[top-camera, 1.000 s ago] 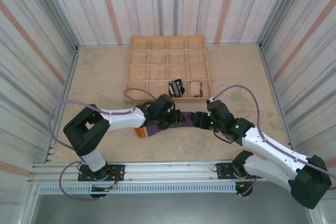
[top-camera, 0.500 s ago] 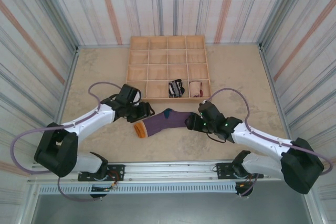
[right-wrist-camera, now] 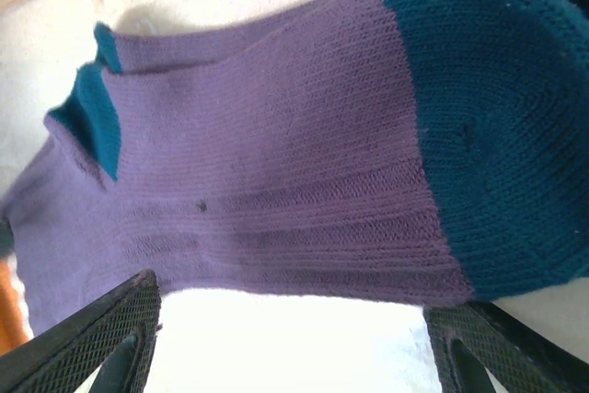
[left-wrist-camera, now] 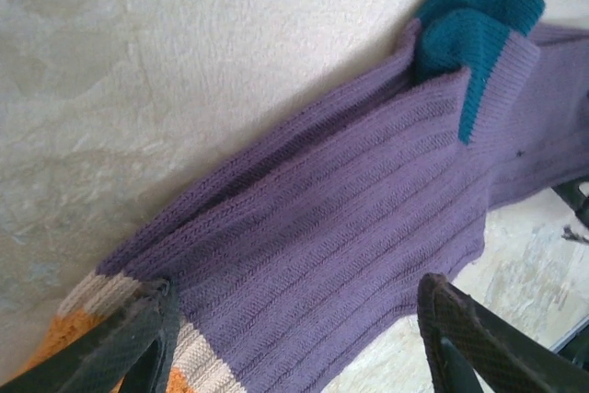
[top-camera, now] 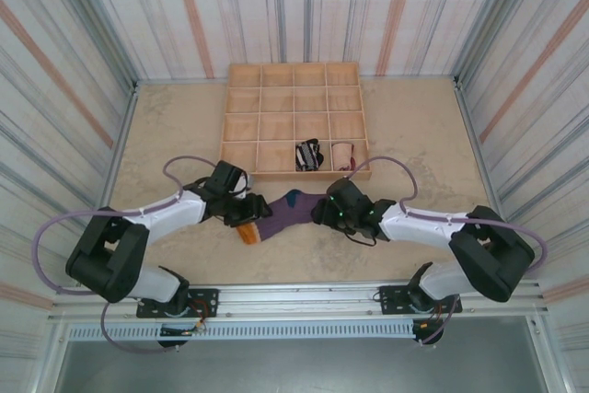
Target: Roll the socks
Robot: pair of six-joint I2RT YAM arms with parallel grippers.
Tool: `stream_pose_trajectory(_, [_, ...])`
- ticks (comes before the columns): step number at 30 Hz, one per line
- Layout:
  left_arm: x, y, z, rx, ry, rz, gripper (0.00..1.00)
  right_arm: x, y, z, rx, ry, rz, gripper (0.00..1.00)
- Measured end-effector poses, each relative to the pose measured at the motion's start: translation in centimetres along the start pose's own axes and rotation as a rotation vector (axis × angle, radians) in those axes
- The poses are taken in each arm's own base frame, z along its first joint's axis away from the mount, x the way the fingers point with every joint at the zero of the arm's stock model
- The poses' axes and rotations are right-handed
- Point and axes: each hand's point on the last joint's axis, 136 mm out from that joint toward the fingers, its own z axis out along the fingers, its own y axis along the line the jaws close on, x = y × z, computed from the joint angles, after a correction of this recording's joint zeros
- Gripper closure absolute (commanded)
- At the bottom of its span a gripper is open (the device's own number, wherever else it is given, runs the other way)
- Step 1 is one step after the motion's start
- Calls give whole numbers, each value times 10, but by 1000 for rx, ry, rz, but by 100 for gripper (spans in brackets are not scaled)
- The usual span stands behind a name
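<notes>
The counter [top-camera: 184, 126] is big and sandy; the wooden tray [top-camera: 294, 66] sits at its far side. The purple sock [top-camera: 287, 212] lies flat on the counter just in front of the tray, between your two arms; it is not rolled yet. Your left gripper [top-camera: 247, 212] is at the orange end; its jaws are apart, one over the sock and one beside it. Your right gripper [top-camera: 324, 209] is at the teal toe end; its jaws are apart too and hold nothing. The striped sock [top-camera: 307, 155] and the peach sock [top-camera: 341, 155] sit bunched up in two side-by-side boxes of the tray's near row. I think you are lining up to grab this last sock; next you need to pinch one end and turn it over and over, while the other arm keeps the sock from sliding.
</notes>
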Motion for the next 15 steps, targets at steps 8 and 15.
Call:
stream_pose_trajectory(8, [37, -31, 11, 94, 0, -23, 30, -32, 11, 18, -20, -37, -26, 23])
stream_pose_trajectory(15, [73, -42, 7, 46, 46, -46, 27, -36, 24, 18, -35, -39, -199, 20])
